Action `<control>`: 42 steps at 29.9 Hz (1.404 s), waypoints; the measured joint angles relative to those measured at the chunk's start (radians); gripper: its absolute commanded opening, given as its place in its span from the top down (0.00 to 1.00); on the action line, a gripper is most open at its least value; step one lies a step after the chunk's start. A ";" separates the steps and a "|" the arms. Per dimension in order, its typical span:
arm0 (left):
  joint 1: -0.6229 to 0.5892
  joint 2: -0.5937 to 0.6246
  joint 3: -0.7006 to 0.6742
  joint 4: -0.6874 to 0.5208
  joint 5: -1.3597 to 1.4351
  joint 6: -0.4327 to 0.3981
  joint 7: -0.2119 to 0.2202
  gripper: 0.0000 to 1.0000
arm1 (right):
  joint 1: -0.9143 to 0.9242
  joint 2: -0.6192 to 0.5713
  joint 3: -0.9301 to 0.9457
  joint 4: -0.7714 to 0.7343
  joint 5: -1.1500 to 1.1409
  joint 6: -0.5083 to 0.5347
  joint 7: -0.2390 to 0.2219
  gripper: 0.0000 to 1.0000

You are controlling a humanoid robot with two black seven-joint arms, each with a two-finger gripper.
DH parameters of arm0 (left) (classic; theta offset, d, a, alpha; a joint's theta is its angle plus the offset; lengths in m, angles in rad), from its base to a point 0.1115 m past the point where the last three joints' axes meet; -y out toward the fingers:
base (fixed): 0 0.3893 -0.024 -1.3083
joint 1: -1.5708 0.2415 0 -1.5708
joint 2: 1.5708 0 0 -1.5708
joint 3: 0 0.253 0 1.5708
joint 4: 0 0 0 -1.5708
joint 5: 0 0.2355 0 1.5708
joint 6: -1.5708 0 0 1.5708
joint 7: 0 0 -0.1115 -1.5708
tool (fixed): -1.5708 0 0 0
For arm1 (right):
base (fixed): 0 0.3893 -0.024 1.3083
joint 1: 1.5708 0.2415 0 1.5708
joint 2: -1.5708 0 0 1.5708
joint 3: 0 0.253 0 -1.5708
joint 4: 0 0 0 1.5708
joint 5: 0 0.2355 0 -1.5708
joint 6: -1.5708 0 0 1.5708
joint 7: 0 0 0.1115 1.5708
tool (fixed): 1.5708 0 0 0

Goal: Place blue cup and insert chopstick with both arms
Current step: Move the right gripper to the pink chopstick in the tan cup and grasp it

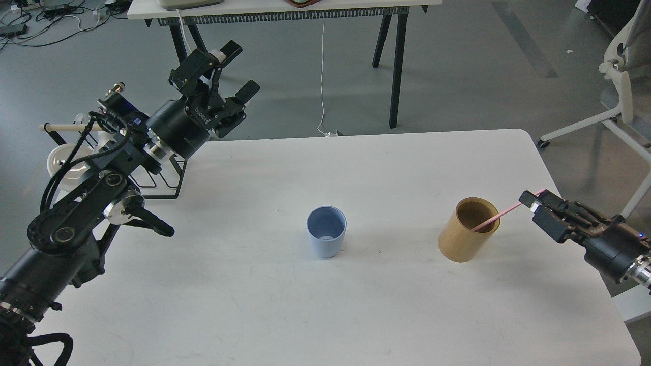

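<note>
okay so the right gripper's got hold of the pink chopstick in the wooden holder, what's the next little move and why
Probably lift the right gripper up and back to draw the chopstick clear of the wooden holder. The gripper looks shut on the stick's upper end, while its lower end still sits inside the holder. The blue cup already stands upright and empty mid-table, and the left gripper is open and well away.

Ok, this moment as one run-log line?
blue cup: upright, empty | chopstick: in wooden holder, right gripper shut on its end | left gripper: open, raised
</note>
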 measured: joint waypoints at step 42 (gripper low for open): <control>0.028 -0.023 0.000 0.001 0.000 0.000 0.000 0.02 | 0.000 0.012 0.005 -0.003 0.000 -0.008 0.000 0.89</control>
